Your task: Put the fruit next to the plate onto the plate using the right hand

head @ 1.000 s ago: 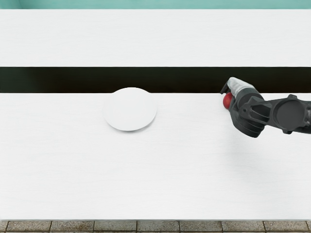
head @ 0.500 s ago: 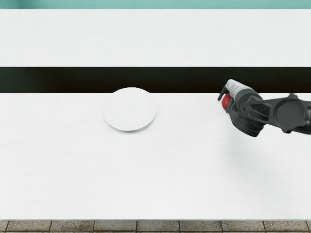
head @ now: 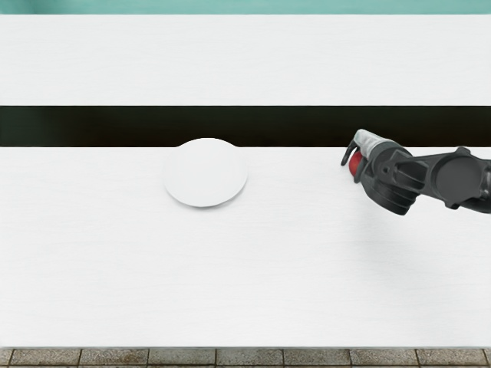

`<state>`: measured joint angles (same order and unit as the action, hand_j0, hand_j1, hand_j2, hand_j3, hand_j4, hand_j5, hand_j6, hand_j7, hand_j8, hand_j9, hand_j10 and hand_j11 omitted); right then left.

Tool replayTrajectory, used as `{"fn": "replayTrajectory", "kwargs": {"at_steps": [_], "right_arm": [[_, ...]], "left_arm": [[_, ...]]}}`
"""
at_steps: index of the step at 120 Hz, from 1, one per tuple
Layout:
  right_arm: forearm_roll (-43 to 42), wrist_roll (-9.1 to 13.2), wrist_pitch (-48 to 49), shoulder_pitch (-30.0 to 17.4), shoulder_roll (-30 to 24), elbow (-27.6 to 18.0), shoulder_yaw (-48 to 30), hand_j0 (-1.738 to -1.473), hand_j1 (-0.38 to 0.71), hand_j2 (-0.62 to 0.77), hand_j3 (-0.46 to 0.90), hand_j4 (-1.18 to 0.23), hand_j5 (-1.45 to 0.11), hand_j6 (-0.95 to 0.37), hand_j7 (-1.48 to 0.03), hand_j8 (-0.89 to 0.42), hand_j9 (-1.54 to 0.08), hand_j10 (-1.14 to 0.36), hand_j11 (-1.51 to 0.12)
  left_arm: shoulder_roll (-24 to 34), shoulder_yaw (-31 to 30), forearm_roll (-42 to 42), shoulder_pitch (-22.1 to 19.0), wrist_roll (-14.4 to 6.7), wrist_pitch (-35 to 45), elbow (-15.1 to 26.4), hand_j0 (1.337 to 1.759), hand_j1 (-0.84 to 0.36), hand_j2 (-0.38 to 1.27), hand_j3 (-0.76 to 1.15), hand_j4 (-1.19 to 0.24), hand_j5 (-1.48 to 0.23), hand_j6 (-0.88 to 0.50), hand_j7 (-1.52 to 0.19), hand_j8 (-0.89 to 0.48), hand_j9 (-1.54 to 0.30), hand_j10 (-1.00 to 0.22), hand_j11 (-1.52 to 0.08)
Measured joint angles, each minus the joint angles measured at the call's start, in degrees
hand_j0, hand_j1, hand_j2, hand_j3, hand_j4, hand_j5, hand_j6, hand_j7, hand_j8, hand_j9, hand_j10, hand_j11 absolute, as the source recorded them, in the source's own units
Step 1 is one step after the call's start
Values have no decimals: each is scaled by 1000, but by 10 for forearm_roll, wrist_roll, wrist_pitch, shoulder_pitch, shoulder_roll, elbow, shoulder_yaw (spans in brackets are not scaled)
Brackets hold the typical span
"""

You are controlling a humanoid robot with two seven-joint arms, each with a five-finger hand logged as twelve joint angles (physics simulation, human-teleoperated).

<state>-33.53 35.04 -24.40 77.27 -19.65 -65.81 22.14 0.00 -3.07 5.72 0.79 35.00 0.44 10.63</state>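
One head view looks down, perhaps steeply, over the table [head: 245, 268].

Bright, even, sharp render; faint shadow below the right hand [head: 381, 170].

the plate [head: 205, 172] lies on the tabletop [head: 245, 268], left of centre, near its far edge. well apart to its right, by the same edge, the fruit [head: 354, 163] sits in the right hand [head: 381, 173], at the hand's left side.
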Motion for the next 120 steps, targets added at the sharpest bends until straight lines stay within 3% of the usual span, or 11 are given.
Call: {"fn": "replayTrajectory", "kwargs": {"at_steps": [32,69,120], "right_arm": [[1,0,3,4,0,1,-18,-1634,304,49,-2,-843,-1071,-325,-1086,-214,-1087,-383,-1118],[-2,0,26,14,16,20,-93,-1631,303,38,-1,-861,-1124,-315,-1123,-192,-1135,-373,-1165],[4,0,92,28,163,177,-162,-1630,329,77,-1,-848,-1175,-290,-1133,-155,-1166,-347,-1192]], "left_arm": [[0,1,0,0,0,0,0,1658,336,3,0,-11,-14,-11,-14,-11,-14,-11,-14],[0,2,0,0,0,0,0,1658,336,3,0,-11,-14,-11,-14,-11,-14,-11,-14],[0,2,0,0,0,0,0,1658,336,3,0,-11,-14,-11,-14,-11,-14,-11,-14]]}}
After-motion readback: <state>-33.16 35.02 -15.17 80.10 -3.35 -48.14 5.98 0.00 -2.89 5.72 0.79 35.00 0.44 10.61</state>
